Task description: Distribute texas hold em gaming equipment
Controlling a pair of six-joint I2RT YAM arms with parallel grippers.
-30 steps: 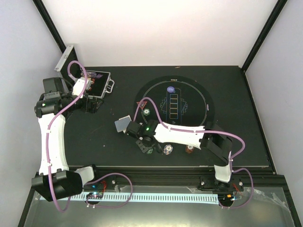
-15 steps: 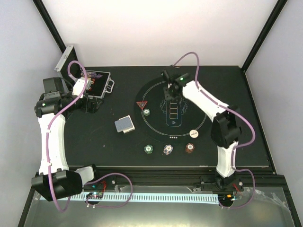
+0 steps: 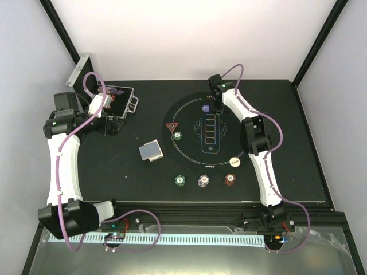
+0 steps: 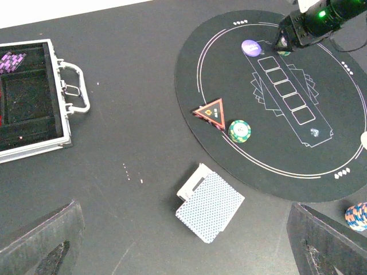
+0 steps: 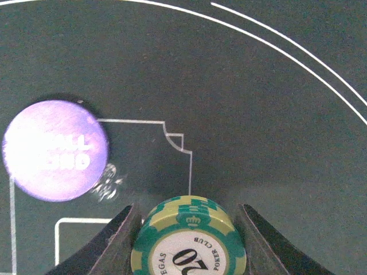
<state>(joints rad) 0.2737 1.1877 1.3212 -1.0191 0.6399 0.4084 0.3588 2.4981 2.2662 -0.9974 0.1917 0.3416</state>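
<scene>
One green chip stack (image 5: 188, 243), clamped in the right tool (image 5: 186, 216), has swung across to the purple button (image 5: 55, 150): the far side's share, likely. Left tool (image 4: 183, 246) gapes empty.

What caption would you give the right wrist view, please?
Right gripper clasping a green chip, a purple disc lying on the mat nearby.

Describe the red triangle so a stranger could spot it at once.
Find the round black mat with white lines. At its left edge in the top view lies the triangle, beside a green chip. It alone is red-rimmed and three-cornered; nearby chips are round.
</scene>
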